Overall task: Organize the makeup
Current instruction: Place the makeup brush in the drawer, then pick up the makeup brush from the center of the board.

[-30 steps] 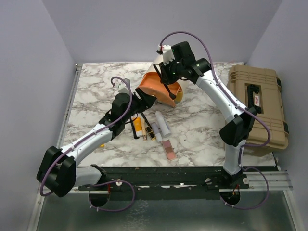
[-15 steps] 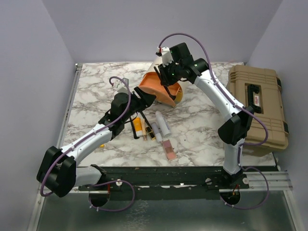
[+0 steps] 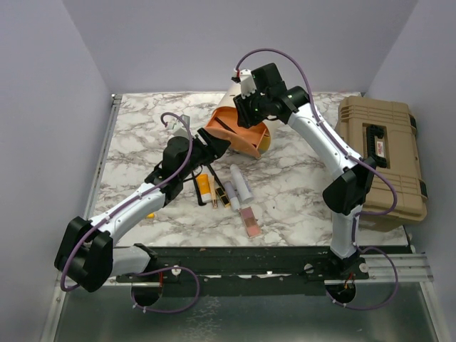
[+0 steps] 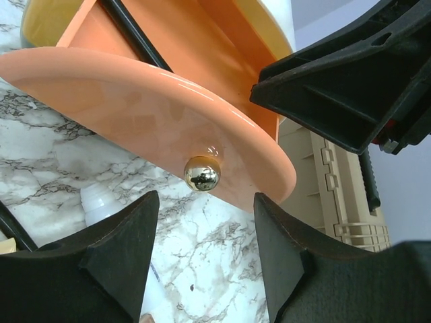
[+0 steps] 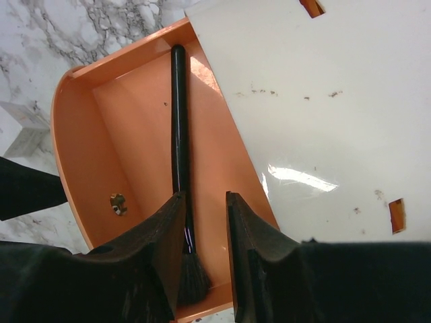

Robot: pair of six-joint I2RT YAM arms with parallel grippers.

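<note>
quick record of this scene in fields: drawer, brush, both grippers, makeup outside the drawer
drawer: orange drawer pulled out of the cream case
brush: black brush lying lengthwise in the drawer
right gripper: right gripper above the drawer, jaws apart astride the brush's bristle end, not closed on it
left gripper: left gripper open, facing the drawer's gold knob, not gripping it
outside the drawer: orange tube, lipsticks, white tubes, pink palette, all on the marble table
</note>
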